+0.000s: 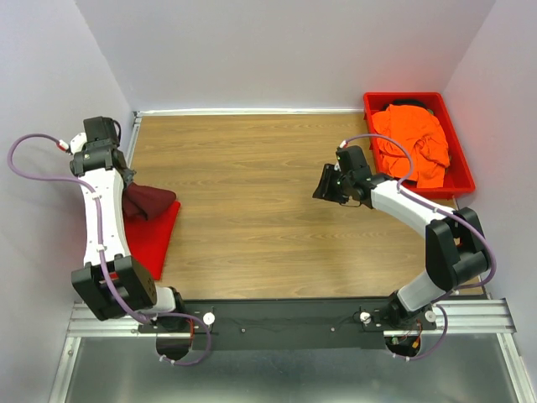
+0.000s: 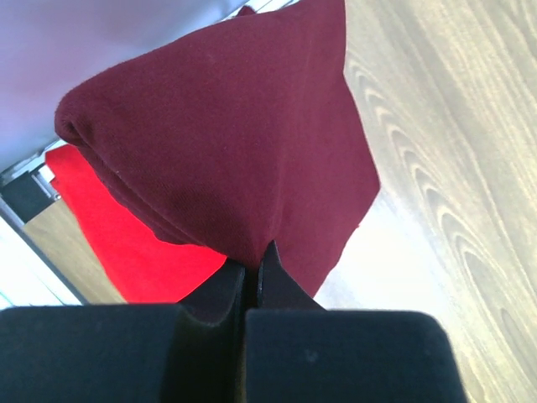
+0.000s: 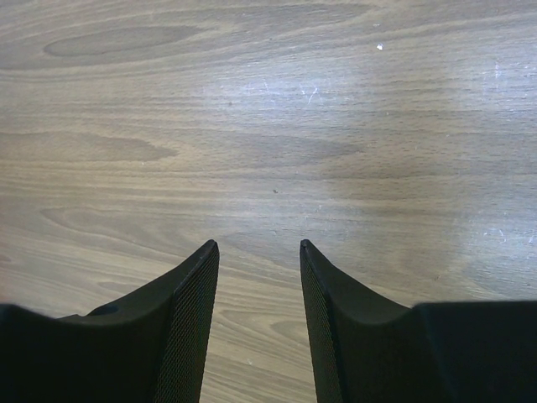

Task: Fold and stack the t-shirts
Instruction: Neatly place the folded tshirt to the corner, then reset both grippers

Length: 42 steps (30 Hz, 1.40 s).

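The dark maroon t-shirt (image 1: 149, 201) is bunched at the table's left edge, lying partly over the folded bright red t-shirt (image 1: 155, 238). My left gripper (image 1: 126, 186) is shut on a fold of the maroon t-shirt (image 2: 226, 151), and the red t-shirt (image 2: 126, 243) shows beneath it. The bright orange t-shirt (image 1: 413, 141) lies crumpled in the red plastic bin (image 1: 460, 178) at the back right. My right gripper (image 1: 327, 185) is open and empty over bare wood, left of the bin; its fingertips (image 3: 210, 248) frame only table.
The wooden table (image 1: 260, 201) is walled at the back and both sides. A metal rail (image 1: 294, 319) carrying both arm bases runs along the near edge. The left arm lies along the left wall.
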Motion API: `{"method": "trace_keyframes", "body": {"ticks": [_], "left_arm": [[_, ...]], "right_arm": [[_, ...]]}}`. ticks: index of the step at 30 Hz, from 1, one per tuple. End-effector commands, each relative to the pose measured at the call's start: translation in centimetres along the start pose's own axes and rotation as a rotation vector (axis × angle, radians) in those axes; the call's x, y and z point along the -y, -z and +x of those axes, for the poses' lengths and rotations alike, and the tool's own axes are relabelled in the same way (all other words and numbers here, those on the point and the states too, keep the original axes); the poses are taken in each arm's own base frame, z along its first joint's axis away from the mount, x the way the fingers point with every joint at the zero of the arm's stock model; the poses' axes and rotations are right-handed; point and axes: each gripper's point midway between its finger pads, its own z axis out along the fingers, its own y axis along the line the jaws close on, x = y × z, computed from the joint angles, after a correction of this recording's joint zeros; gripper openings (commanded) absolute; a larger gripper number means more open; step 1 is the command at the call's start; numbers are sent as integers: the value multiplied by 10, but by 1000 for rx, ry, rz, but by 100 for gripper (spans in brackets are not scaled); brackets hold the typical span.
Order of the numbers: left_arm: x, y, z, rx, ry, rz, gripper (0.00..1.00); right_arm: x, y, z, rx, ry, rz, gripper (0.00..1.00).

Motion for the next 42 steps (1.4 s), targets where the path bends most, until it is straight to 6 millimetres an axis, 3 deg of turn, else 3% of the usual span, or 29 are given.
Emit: {"method": "trace_keyframes", "body": {"ticks": [1,8,16,17,18,23,24,25,27,28,32,38,42], "left_arm": [[-14,5,1,24,8,-7,0],[-40,-11,30,-39,15,-78,0],[-103,-33,70,-119,111,-252,0],[-110,-32,71,-113,115,-286,16],[-115,-31,70,-103,115,-310,23],[-114,-15,55,-25,143,-275,36],[-113,-9,51,-4,152,-257,48],[-111,-6,48,9,149,-240,67],[-102,-3,42,34,134,-178,89],[-100,1,38,52,141,-158,93],[-91,7,30,89,144,-93,95],[-72,1,34,78,107,-17,92],[-33,9,35,104,74,83,93]], "right_arm": [[-3,6,-3,21,-6,-16,50],[-3,7,-2,18,-5,-22,50],[-5,12,2,11,1,-41,50],[-5,12,2,13,4,-41,50],[-4,12,3,11,3,-41,50],[-3,12,7,1,8,-45,50],[-3,13,8,1,10,-45,50],[-3,13,7,4,10,-47,50],[-2,14,6,8,9,-43,50],[-2,14,6,10,7,-40,50],[-1,14,8,9,4,-38,50],[0,15,9,11,2,-35,50],[-1,17,6,23,4,-33,50]]}}
